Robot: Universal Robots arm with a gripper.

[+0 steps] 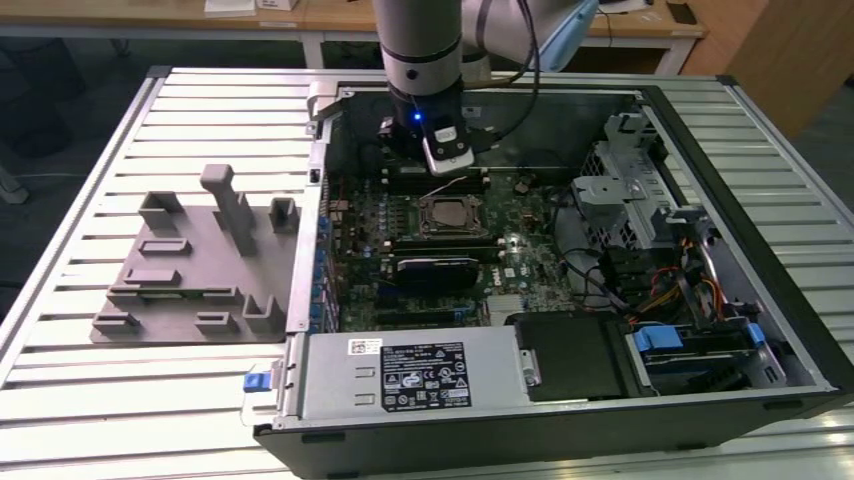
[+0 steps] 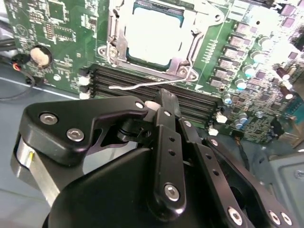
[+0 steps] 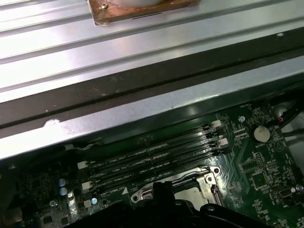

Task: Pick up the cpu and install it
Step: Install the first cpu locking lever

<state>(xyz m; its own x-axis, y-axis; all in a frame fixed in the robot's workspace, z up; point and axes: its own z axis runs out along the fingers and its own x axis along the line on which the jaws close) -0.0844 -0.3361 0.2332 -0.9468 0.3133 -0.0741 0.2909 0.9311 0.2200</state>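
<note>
The cpu [image 1: 446, 216], a silver square with a pale rim, lies inside the silver socket frame [image 1: 446, 199] on the green motherboard in the open computer case. In the second wrist view the cpu [image 2: 153, 33] sits under the metal frame, and the thin wire lever [image 2: 142, 85] sticks out beside the memory slots. My gripper [image 1: 446, 172] hangs over the memory slots just beyond the socket. Its black fingers [image 2: 164, 109] look closed together with nothing between them, the tips close to the lever. The first wrist view has the socket frame [image 3: 205, 182] just past the gripper body [image 3: 166, 209].
A grey plastic tray [image 1: 200, 260] with upright blocks lies on the slatted table at the exterior view's left. Case walls [image 1: 318, 200] surround the board. Drive cages and cables [image 1: 641, 220] crowd the exterior view's right; the power supply [image 1: 414, 375] fills the near side.
</note>
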